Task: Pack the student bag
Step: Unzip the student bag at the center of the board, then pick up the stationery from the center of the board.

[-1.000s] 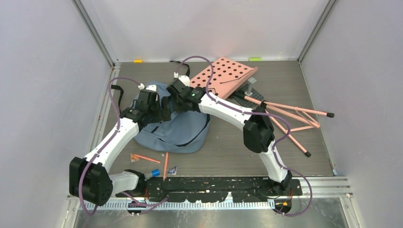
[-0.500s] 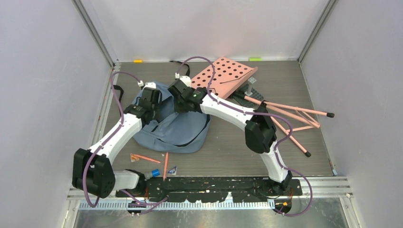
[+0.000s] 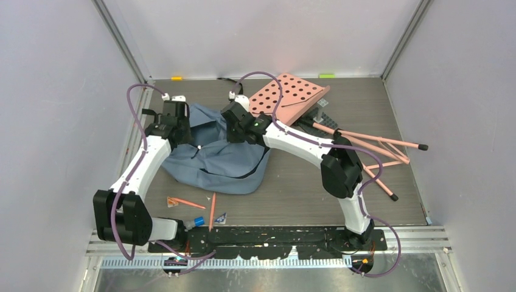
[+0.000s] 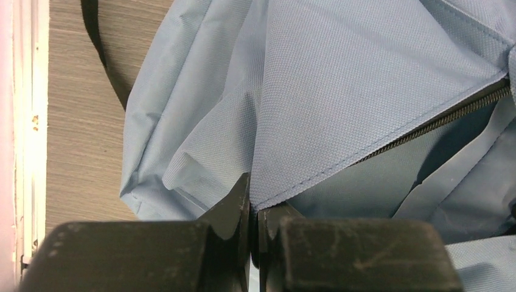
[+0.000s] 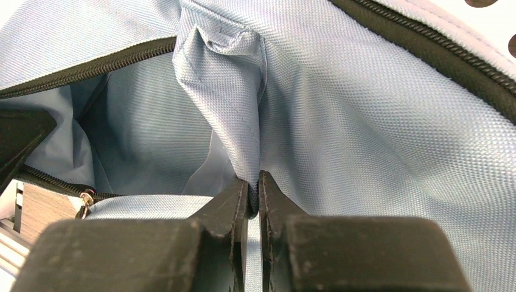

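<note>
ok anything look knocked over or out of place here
The pink perforated board lies tipped at the far side, pink rods splayed beside it like a toppled stand. Pencils lie loose near the front edge.

Wood-grain table: student bag toward far-left corner, pink perforated board at far edge, pink rods right side, pencils near edge.

Bright, even light; soft faint shadows
</note>
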### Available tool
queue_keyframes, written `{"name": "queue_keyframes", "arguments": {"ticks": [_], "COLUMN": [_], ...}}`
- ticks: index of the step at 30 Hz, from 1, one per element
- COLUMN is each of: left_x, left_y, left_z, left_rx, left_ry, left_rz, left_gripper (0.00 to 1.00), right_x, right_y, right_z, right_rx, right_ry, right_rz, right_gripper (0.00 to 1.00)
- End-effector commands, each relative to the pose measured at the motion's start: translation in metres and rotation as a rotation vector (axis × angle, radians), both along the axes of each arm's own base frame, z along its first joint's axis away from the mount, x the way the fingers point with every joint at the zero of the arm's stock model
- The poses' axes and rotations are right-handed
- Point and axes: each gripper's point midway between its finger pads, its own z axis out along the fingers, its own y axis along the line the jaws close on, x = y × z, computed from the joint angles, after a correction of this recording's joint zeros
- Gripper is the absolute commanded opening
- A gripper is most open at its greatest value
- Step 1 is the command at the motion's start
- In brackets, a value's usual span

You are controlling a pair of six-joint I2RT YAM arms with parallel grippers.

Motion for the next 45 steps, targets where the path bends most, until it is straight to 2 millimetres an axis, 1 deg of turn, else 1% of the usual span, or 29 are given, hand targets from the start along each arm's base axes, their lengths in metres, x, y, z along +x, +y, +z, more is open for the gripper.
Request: {"name": "queue_keyframes", "arguments": {"ticks": [1,4,7,8,9,10,11,12,14,15,16,17,18,19,20,21,22,23,24,25,26,28,31,34,37,39,43,44,45], "left_x": [0.011,0.013,0.012,0.012,0.011,0.012,0.011,0.011,0.008,0.007,0.006,0.004,0.001,-0.002,-0.006,-0.010,-0.015,-0.020,-0.026,-0.031,-0.037,-0.050,-0.072,-0.094,-0.109,-0.116,-0.125,-0.126,-0.125], "left_y": [0.031,0.004,-0.015,-0.019,-0.023,-0.025,-0.030,-0.032,-0.035,-0.036,-0.036,-0.037,-0.038,-0.040,-0.041,-0.042,-0.043,-0.043,-0.042,-0.042,-0.042,-0.043,-0.043,-0.038,-0.038,-0.042,-0.047,-0.049,-0.049], "left_z": [0.022,0.016,0.014,0.014,0.013,0.013,0.014,0.016,0.020,0.022,0.027,0.030,0.032,0.035,0.036,0.038,0.040,0.041,0.041,0.043,0.044,0.047,0.047,0.041,0.041,0.043,0.033,0.030,0.028], "left_rx": [0.085,-0.043,-0.154,-0.183,-0.207,-0.218,-0.245,-0.258,-0.275,-0.280,-0.285,-0.291,-0.299,-0.309,-0.319,-0.329,-0.341,-0.349,-0.356,-0.364,-0.373,-0.398,-0.417,-0.402,-0.405,-0.412,-0.430,-0.435,-0.433], "left_ry": [-0.048,-0.056,-0.054,-0.054,-0.052,-0.051,-0.049,-0.050,-0.044,-0.045,-0.050,-0.049,-0.047,-0.047,-0.043,-0.037,-0.037,-0.035,-0.031,-0.032,-0.035,-0.036,-0.029,0.004,0.014,0.007,0.011,0.006,-0.005], "left_rz": [0.016,-0.062,-0.077,-0.082,-0.080,-0.076,-0.089,-0.090,-0.094,-0.096,-0.098,-0.098,-0.098,-0.100,-0.100,-0.095,-0.087,-0.076,-0.064,-0.051,-0.036,-0.018,-0.006,0.022,0.020,-0.019,-0.057,-0.069,-0.083], "left_gripper": [0.02,0.02,0.02,0.02,0.02,0.03,0.05,0.10,0.20,0.26,0.34,0.45,0.52,0.56,0.64,0.67,0.73,0.76,0.79,0.82,0.84,0.88,0.92,0.94,0.96,0.97,0.98,0.98,0.99], "right_x": [0.032,0.028,0.021,0.015,0.012,0.004,0.001,-0.005,-0.018,-0.024,-0.034,-0.042,-0.052,-0.060,-0.071,-0.079,-0.089,-0.099,-0.105,-0.117,-0.122,-0.143,-0.179,-0.204,-0.234,-0.247,-0.247,-0.247,-0.245], "right_y": [-0.071,-0.046,-0.023,-0.013,-0.008,0.000,0.002,0.006,0.005,0.005,0.003,0.002,0.000,-0.002,-0.005,-0.007,-0.008,-0.009,-0.010,-0.011,-0.008,-0.006,0.008,0.022,0.036,0.042,0.047,0.046,0.050], "right_z": [0.021,0.029,0.042,0.048,0.052,0.059,0.066,0.069,0.089,0.089,0.105,0.103,0.118,0.116,0.128,0.123,0.131,0.123,0.130,0.125,0.127,0.111,0.109,0.099,0.075,0.053,0.005,-0.013,-0.016], "right_rx": [-0.124,-0.024,0.051,0.086,0.091,0.125,0.135,0.153,0.175,0.174,0.185,0.183,0.187,0.182,0.179,0.170,0.171,0.167,0.179,0.183,0.194,0.188,0.198,0.221,0.190,0.132,0.009,-0.023,-0.028], "right_ry": [-0.064,-0.056,-0.059,-0.048,-0.056,-0.044,-0.055,-0.049,-0.087,-0.091,-0.128,-0.127,-0.168,-0.167,-0.202,-0.197,-0.221,-0.205,-0.226,-0.218,-0.241,-0.248,-0.308,-0.337,-0.344,-0.346,-0.364,-0.354,-0.378], "right_rz": [-0.136,-0.046,0.076,0.139,0.180,0.240,0.273,0.310,0.383,0.407,0.451,0.479,0.518,0.545,0.583,0.607,0.636,0.664,0.680,0.710,0.731,0.792,0.904,0.972,1.041,1.076,1.073,1.071,1.065], "right_gripper": [0.00,0.01,0.02,0.05,0.16,0.21,0.31,0.34,0.51,0.54,0.60,0.62,0.65,0.66,0.68,0.69,0.70,0.70,0.70,0.70,0.70,0.70,0.70,0.70,0.70,0.68,0.67,0.67,0.67]}}
